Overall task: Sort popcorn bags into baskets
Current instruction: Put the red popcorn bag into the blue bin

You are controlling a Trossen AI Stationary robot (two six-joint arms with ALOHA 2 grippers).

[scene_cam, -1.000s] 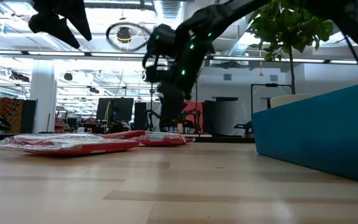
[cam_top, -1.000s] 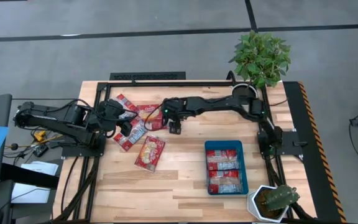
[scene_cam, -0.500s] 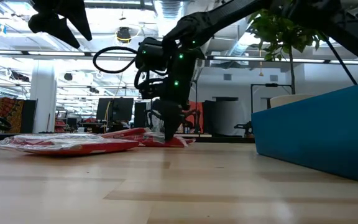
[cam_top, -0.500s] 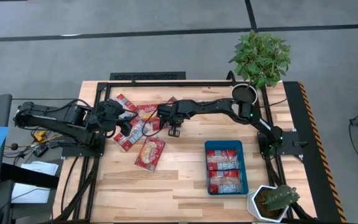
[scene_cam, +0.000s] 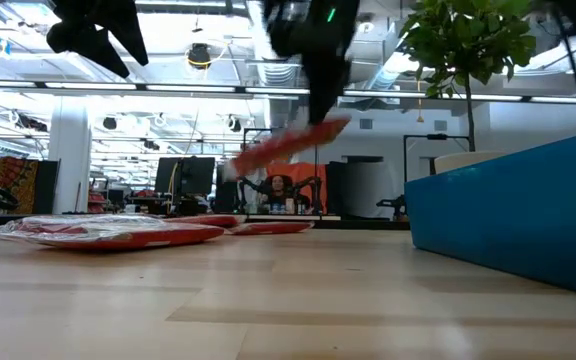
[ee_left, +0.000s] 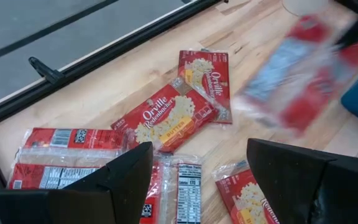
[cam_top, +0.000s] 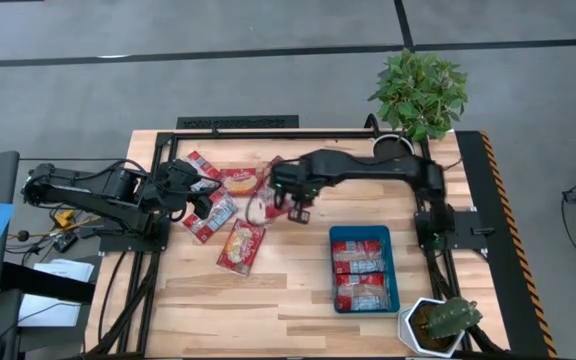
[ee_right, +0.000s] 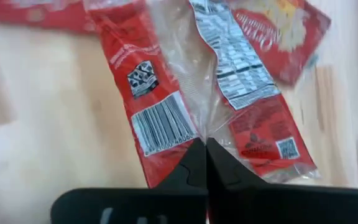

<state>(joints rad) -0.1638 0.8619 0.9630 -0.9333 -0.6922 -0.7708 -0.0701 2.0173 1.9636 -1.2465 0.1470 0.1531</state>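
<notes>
My right gripper (cam_top: pixel 300 208) is shut on a red popcorn bag (cam_top: pixel 259 208) and holds it well above the table in the low view (scene_cam: pixel 286 147). Several more red bags lie flat on the table's far left part, among them one label-up (cam_top: pixel 240 246) and one at the back (cam_top: pixel 240 180). My left gripper (cam_top: pixel 203 200) is open and empty above these bags, as the left wrist view (ee_left: pixel 197 180) shows. The blue tray (cam_top: pixel 393 272) stands on the right and holds two bags. My right gripper pinches the clear film on the bag's printed back face (ee_right: pixel 199 132), near one short end, between its two shut fingers. The film puckers toward the fingertips. The fingers come from above. The bag is lifted clear and tilted, its free end (scene_cam: pixel 240 165) lower.
A leafy plant (cam_top: pixel 420 90) stands at the far right corner and a white pot with a small plant (cam_top: pixel 438 325) at the near right corner. Bare wood lies between the bags and the tray and along the near edge.
My right gripper has gone down onto a bag at the edge of the pile, taken hold of it, then risen and moved a little toward the table's right edge. That bag is now lifted clear and tilted. The other bags have stayed put.
</notes>
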